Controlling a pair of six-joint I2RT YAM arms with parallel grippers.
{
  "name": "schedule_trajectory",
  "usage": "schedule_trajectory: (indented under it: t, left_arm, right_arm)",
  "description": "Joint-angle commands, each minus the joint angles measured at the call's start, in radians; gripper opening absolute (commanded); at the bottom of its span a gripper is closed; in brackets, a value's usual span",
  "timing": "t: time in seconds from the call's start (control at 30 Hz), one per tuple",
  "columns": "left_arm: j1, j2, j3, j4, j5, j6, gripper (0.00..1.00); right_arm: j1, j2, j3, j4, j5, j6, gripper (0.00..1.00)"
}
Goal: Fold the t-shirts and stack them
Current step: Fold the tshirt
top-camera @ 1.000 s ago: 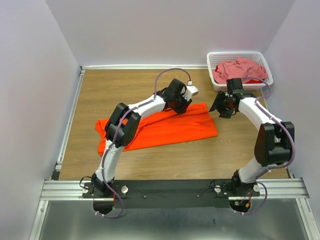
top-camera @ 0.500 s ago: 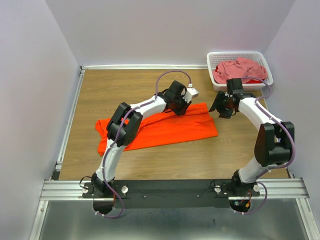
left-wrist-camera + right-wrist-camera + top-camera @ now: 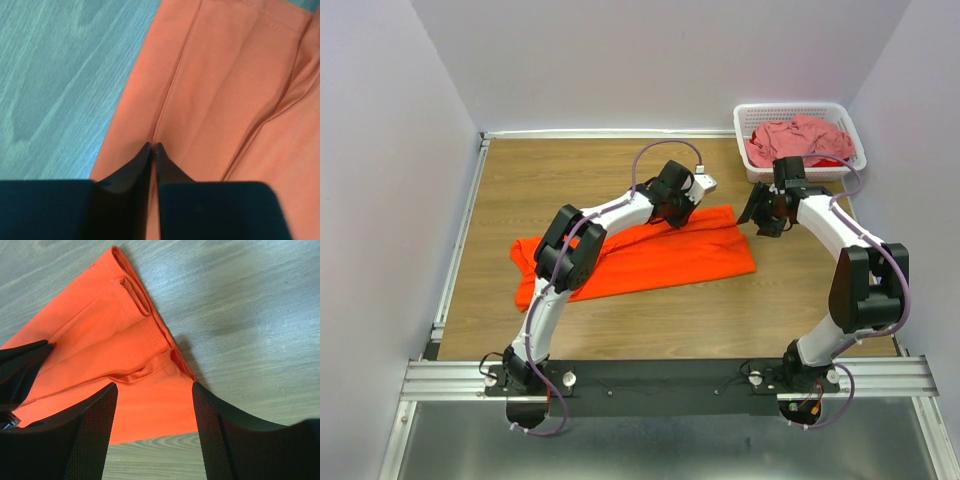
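On the wood desk point(image 3: 570, 170), the left arm arches toward the far edge, left end effector point(image 3: 151, 146) nearly closed, pinching the orange t-shirt point(image 3: 225, 100); right end effector point(image 3: 153, 386) hovers spread wide, empty.

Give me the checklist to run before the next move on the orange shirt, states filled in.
1. Left pincer gripping the orange t-shirt: ok, tips nearly together on a crease near its far edge.
2. Right pincer open: ok, jaws wide apart.
3. Right pincer holding cloth: not ok, it is poised over the shirt's corner with nothing held.
4. Shirt flat at that corner: not ok, the hem layers are bunched.
5. Pink t-shirt out of the way: ok, in the white basket.
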Motion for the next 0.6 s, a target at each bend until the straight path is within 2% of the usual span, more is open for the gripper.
schedule_trajectory:
  t: [0.0,0.17,0.33,0.57]
  left_arm:
    - [-0.008,0.003,0.017,0.002,0.013,0.010,0.10]
    - [-0.008,-0.043,-0.029,0.006,0.042,0.018,0.00]
    - [-0.011,-0.087,-0.063,0.006,0.070,0.024,0.00]
    - [-0.029,-0.142,-0.104,-0.002,0.105,0.021,0.00]
  right_arm:
    - [-0.006,-0.027,-0.012,0.018,-0.015,-0.007,0.69]
    - [-0.008,-0.024,-0.011,0.018,-0.014,-0.010,0.69]
    - [-0.006,-0.015,-0.011,0.018,-0.011,-0.012,0.70]
    - [-0.008,-0.008,-0.004,0.016,0.031,0.006,0.88]
